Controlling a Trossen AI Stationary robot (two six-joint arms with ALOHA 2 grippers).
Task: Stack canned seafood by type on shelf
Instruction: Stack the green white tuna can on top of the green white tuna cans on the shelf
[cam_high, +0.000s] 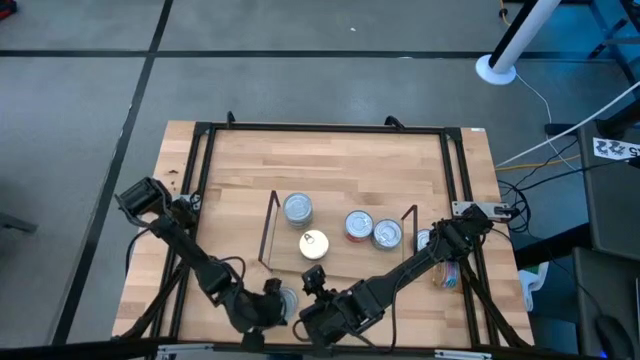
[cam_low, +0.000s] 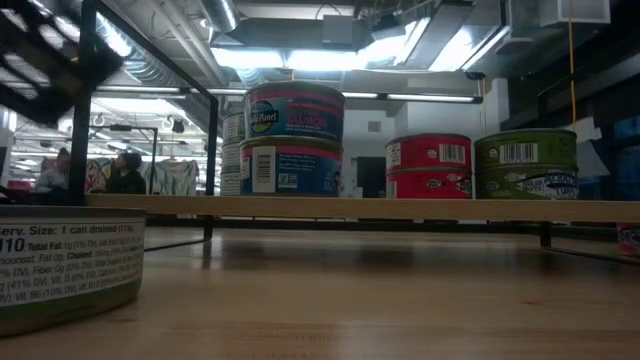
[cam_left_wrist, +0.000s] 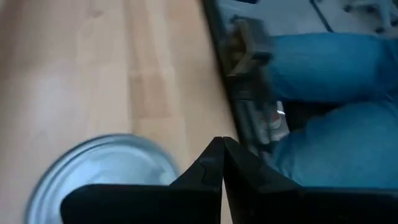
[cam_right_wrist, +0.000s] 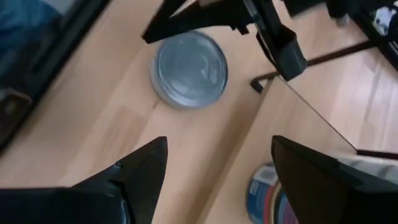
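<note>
A silver-topped tin rests flat on the tabletop near the front edge, in front of the shelf; in the low view this tin fills the near left. My left gripper is shut and hangs just beside that tin; I see no touch. My right gripper stands open above the bare wood, a little short of the tin. On the shelf stand several tins: a blue stack, a red stack and a green stack.
The shelf's black wire upright and board edge run close to my right gripper, with a colourful tin below it. Two more tins lie at the table's right. A person's blue-clad legs are just past the table's edge.
</note>
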